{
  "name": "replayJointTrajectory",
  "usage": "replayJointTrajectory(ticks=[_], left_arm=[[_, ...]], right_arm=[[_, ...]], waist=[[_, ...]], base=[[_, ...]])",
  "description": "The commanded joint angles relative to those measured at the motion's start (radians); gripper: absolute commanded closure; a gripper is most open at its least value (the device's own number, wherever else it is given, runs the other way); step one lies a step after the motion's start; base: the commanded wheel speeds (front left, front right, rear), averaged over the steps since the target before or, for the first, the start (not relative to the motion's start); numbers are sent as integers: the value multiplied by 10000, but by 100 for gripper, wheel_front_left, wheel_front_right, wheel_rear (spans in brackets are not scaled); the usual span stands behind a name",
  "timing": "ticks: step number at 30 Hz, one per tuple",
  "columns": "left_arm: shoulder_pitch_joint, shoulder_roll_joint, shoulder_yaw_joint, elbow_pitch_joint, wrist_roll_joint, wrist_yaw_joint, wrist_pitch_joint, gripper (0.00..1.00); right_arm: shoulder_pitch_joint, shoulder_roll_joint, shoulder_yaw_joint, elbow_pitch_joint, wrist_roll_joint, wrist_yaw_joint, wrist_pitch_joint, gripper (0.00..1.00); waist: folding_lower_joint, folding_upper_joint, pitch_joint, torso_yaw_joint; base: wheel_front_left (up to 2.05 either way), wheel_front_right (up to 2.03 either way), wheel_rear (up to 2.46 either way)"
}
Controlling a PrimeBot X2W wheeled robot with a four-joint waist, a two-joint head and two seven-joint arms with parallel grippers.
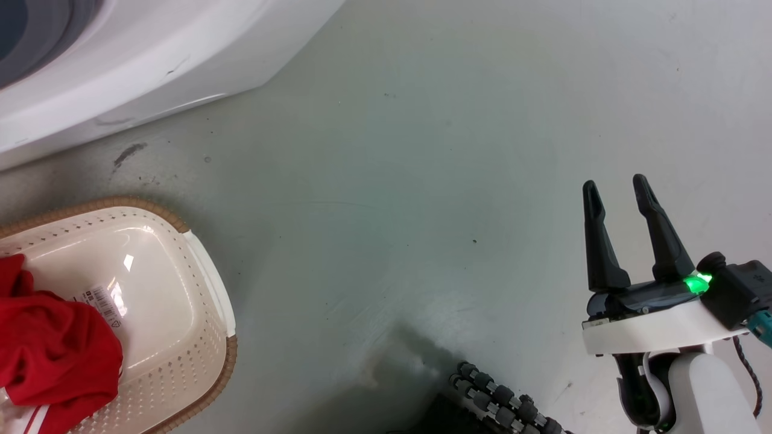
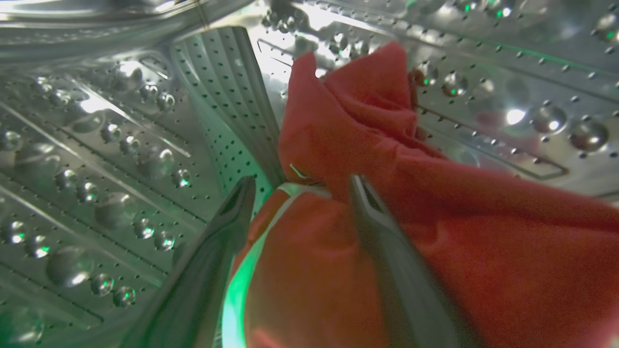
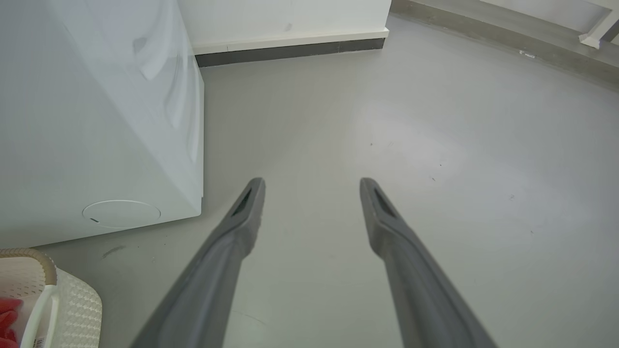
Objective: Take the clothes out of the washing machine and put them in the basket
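Inside the washing machine's perforated steel drum (image 2: 111,159) lies a red garment with white trim (image 2: 435,232). My left gripper (image 2: 302,183) is open in the drum, its fingers straddling a fold of that red cloth without pinching it. The white washing machine (image 1: 139,66) stands at the head view's upper left, and its side panel (image 3: 96,121) shows in the right wrist view. The cream basket (image 1: 175,337) with a brown rim sits at lower left, holding another red garment (image 1: 54,349). My right gripper (image 1: 618,196) hangs open over bare floor at the right.
Grey floor (image 1: 422,181) stretches between the washing machine and my right arm. A dark ribbed part of my base (image 1: 500,404) shows at the bottom edge. A white wall with a dark skirting (image 3: 290,48) runs behind the machine.
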State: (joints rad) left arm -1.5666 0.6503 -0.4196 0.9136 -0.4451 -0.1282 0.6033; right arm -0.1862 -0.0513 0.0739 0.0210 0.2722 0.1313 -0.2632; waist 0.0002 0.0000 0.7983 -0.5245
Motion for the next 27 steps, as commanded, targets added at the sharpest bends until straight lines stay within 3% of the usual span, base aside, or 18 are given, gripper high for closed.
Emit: replayJointTrajectory(ticks=[1,11,13,14,21,27], left_arm=[[-261,63,-21,7,-35,-10,21,0],[-152,123,-862,409,-348,-22,868,0],[-160,142,-1006,387,-458,-22,966,45],[-154,140,-1098,329,-559,-22,991,100],[-332,561,-1521,-93,-963,-24,643,100],[-158,716,-1722,-343,-1065,-23,-910,100]], right_arm=[[61,19,20,-34,18,-10,-24,0],[46,17,56,-185,179,-9,-24,0],[15,17,25,-192,176,-10,-24,0],[-5,17,16,-191,180,-10,-24,0],[-196,17,87,-130,164,-9,-24,0],[-425,16,25,-93,-1,-9,-24,0]], waist=[[-2,0,37,18],[-2,0,243,82],[-2,0,271,95],[-2,0,284,101],[-2,0,272,99],[-2,0,-18,219]], base=[[0,0,0],[0,0,0],[0,0,0],[0,0,0],[0,0,0],[0,0,0]])
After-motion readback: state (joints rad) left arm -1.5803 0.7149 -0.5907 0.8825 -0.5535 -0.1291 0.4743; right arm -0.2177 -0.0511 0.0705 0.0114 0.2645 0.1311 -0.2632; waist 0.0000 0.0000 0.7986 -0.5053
